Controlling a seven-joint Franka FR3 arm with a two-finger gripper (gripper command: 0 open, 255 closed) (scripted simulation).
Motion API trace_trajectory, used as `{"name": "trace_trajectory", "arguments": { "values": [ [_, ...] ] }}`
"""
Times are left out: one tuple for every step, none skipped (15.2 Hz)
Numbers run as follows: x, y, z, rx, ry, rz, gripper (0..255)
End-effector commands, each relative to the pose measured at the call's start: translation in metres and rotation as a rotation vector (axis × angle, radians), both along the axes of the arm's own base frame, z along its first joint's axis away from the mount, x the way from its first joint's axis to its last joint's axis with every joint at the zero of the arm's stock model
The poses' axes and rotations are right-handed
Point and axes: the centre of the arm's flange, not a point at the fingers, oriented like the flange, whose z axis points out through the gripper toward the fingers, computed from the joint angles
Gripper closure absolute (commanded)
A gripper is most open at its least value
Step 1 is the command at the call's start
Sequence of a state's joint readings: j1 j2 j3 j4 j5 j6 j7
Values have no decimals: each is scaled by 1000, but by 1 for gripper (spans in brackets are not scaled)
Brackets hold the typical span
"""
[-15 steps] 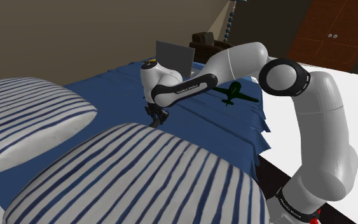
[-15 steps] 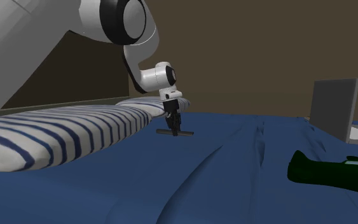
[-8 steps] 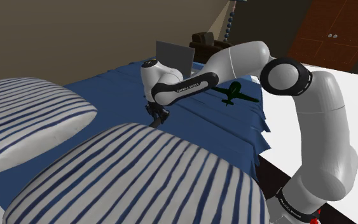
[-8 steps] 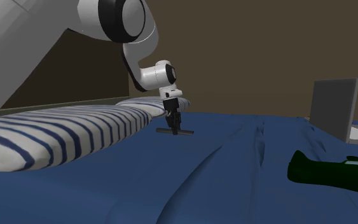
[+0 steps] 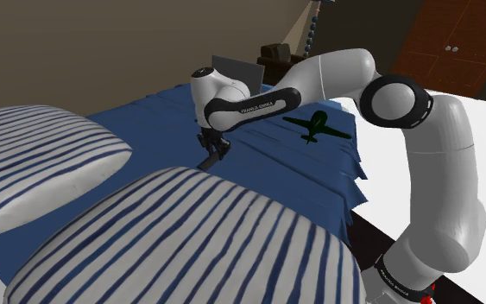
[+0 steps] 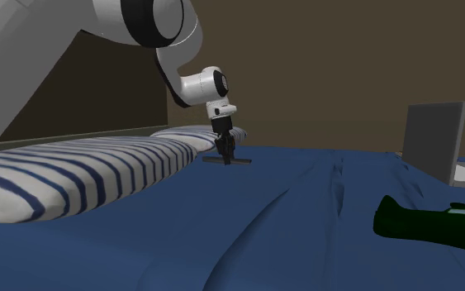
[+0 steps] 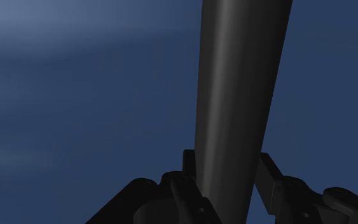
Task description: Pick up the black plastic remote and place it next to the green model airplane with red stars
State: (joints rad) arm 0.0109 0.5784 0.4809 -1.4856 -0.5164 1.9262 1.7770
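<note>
The gripper pinches the black remote between its fingers. The green airplane lies well apart on the blue bedcover.

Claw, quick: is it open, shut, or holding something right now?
Claw: closed, holding the black remote between its two fingers.

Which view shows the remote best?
The second exterior view: the whole remote hangs crosswise in the gripper. The wrist view shows part of it close up between the fingers; the shoulder view, just a dark sliver.
</note>
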Motion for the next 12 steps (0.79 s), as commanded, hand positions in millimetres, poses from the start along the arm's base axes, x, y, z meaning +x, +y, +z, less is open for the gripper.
{"name": "trace_trajectory", "arguments": {
  "values": [
    [0, 0, 11, 0, 0, 0, 255],
    [0, 0, 16, 0, 0, 0, 255],
    [0, 0, 21, 0, 0, 0, 255],
    [0, 0, 27, 0, 0, 0, 255],
    [0, 0, 32, 0, 0, 0, 255],
    [0, 0, 37, 0, 0, 0, 255],
    [0, 0, 42, 0, 0, 0, 255],
    [0, 0, 48, 0, 0, 0, 255],
    [0, 0, 53, 0, 0, 0, 255],
    [0, 0, 58, 0, 0, 0, 255],
    [0, 0, 64, 0, 0, 0, 255],
    [0, 0, 69, 0, 0, 0, 255]
  ]
}}
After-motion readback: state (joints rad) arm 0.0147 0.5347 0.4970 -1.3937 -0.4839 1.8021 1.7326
